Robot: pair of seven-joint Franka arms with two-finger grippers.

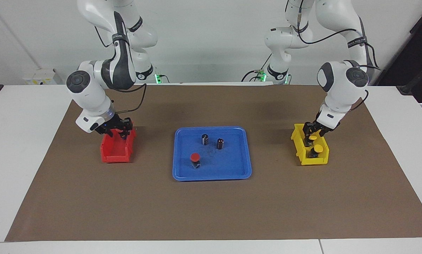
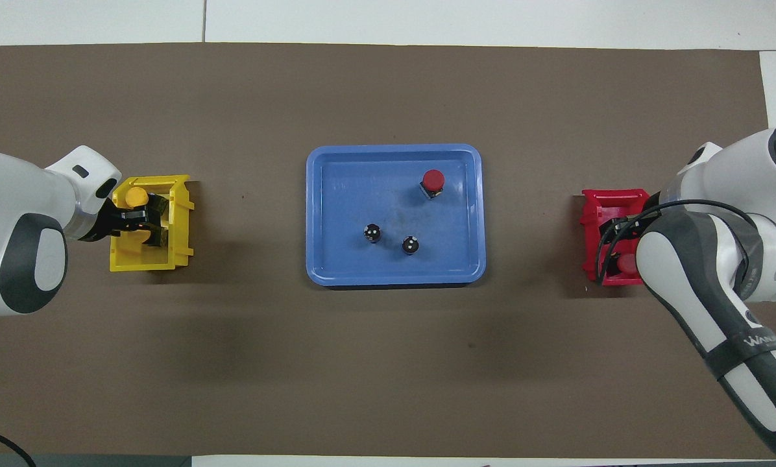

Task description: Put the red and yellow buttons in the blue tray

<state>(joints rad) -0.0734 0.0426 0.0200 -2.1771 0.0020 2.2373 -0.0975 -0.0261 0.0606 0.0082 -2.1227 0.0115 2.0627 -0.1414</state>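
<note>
The blue tray [image 1: 182, 173] [image 2: 326, 259] lies mid-table. One red button [image 1: 195, 157] [image 2: 433, 179] stands in it. The second red button [image 2: 627, 263] sits in the red bin [image 1: 114, 155] [image 2: 599, 204], partly covered by my right arm. My right gripper [image 1: 121, 133] is low in that bin's end nearer the robots. Two yellow buttons [image 1: 313, 136] [image 1: 316, 149] stand in the yellow bin [image 1: 311, 160] [image 2: 177, 220]. My left gripper [image 1: 313, 133] [image 2: 136, 218] is down at the yellow button nearer the robots. The other yellow cap [image 2: 135, 194] shows in the overhead view.
Two dark capless cylinders [image 1: 205, 138] [image 1: 220, 143] stand in the tray nearer the robots than the red button; they also show in the overhead view [image 2: 372, 232] [image 2: 411, 244]. Brown paper covers the table.
</note>
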